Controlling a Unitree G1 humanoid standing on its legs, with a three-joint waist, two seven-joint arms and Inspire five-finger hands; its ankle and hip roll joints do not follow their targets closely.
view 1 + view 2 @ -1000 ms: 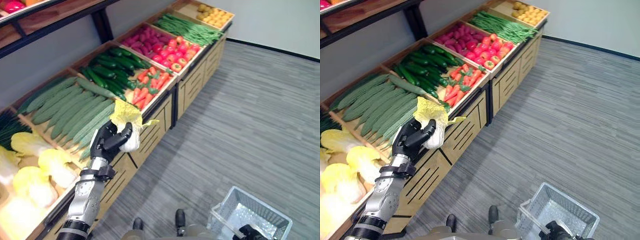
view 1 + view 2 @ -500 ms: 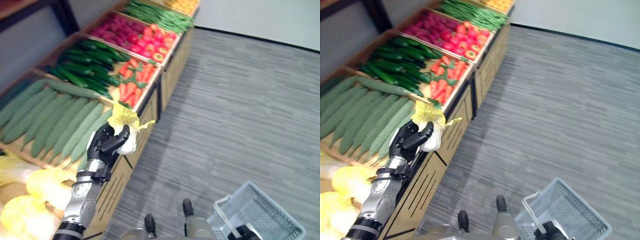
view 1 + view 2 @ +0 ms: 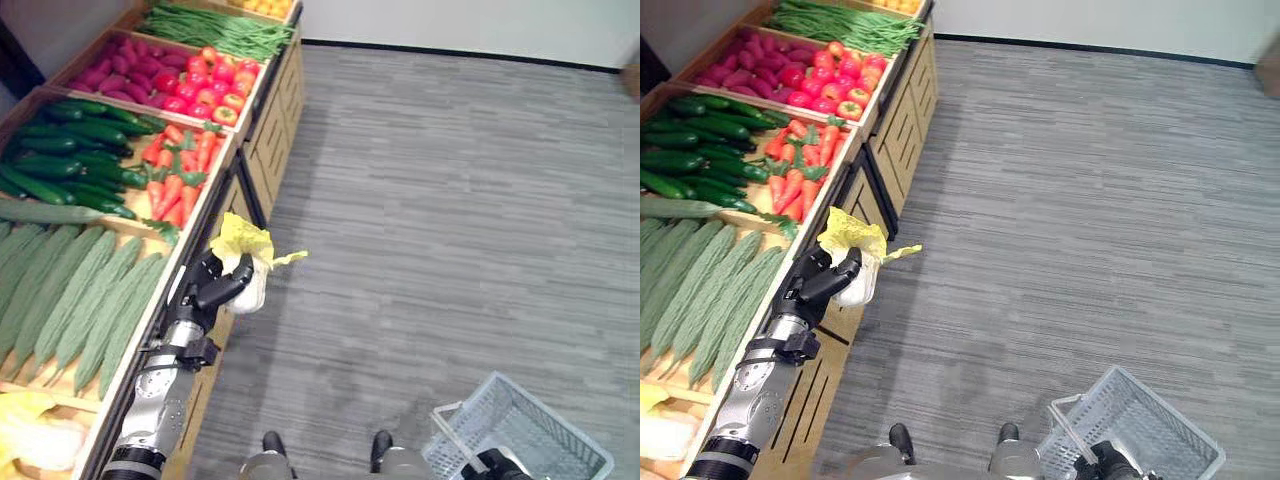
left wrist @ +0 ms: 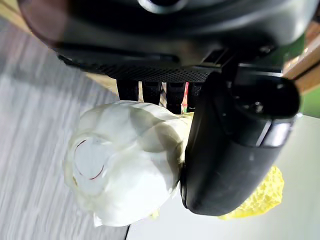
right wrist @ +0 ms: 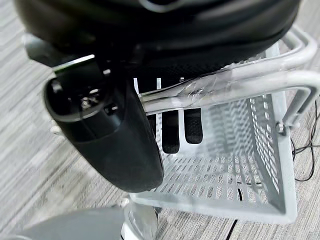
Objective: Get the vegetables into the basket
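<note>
A wooden display stand (image 3: 262, 150) runs along the left side. Grey striped carpet (image 3: 450, 200) covers the floor up to a white wall (image 3: 460, 25).

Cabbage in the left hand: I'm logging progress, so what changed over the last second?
The camera swung right, away from the shelf. The left hand, still shut on the cabbage, has come off the crates to the stand's front edge. The right hand keeps holding the basket, still empty.

Yellow-white cabbage (image 3: 245, 262); pale, seemingly grey basket (image 3: 545, 435).
</note>
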